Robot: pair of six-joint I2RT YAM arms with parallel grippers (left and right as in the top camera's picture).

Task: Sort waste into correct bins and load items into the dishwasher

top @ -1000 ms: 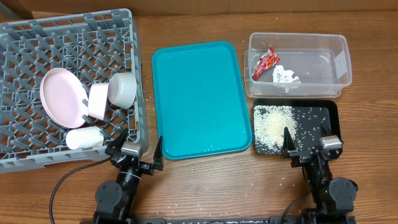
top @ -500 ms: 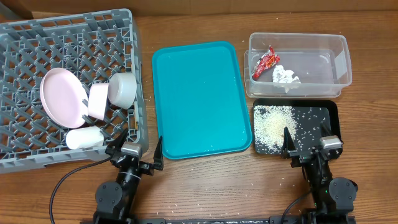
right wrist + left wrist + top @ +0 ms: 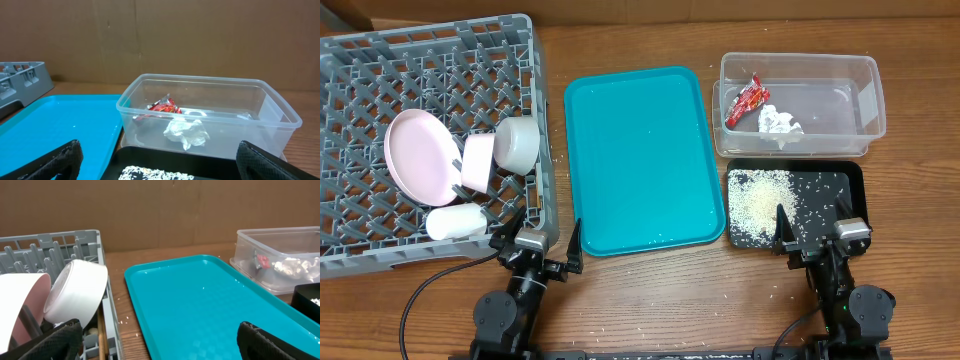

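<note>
The grey dishwasher rack (image 3: pixel 534 90) at the left holds the pale pink plate (image 3: pixel 415 155), pink bowl (image 3: pixel 478 162), white bowl (image 3: pixel 517 143) and white cup (image 3: pixel 455 221). A wooden chopstick (image 3: pixel 101 335) lies along the rack's right wall. The clear tub (image 3: pixel 800 60) contains the red wrapper (image 3: pixel 745 98) and white tissue wad (image 3: pixel 779 122). Rice (image 3: pixel 767 200) is spread in the black tray (image 3: pixel 845 185). My left gripper (image 3: pixel 540 236) stands open between the rack corner and the teal tray, holding nothing. My right gripper (image 3: pixel 818 232) stands open at the black tray's near edge, also holding nothing.
A flat teal tray (image 3: pixel 645 160) lies in the middle of the wooden table between rack and bins. Stray rice grains dot the table near the black tray and the front edge. A brown cardboard wall stands behind the table.
</note>
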